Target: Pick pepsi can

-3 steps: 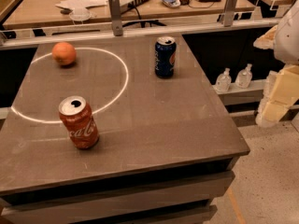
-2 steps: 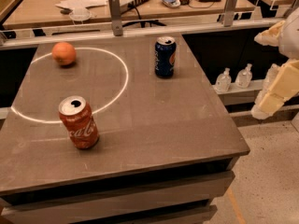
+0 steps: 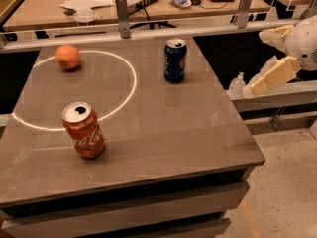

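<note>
The pepsi can point(image 3: 175, 59), dark blue with a silver top, stands upright near the table's far right edge. My gripper point(image 3: 258, 62) hangs in the air off the right side of the table point(image 3: 198, 133), well to the right of the pepsi can and about level with it. Its two cream fingers point(image 3: 273, 75) are spread apart and hold nothing. Nothing stands between the gripper and the can.
A red cola can point(image 3: 83, 130) stands upright at the front left, just in front of a white circle line. An orange point(image 3: 68, 56) lies at the far left. A rail with two metal posts point(image 3: 122, 15) runs behind the table. A small bottle point(image 3: 237, 85) sits on a ledge to the right.
My gripper has moved to the left, closer to the table's right edge. The cans and the orange have not moved.
</note>
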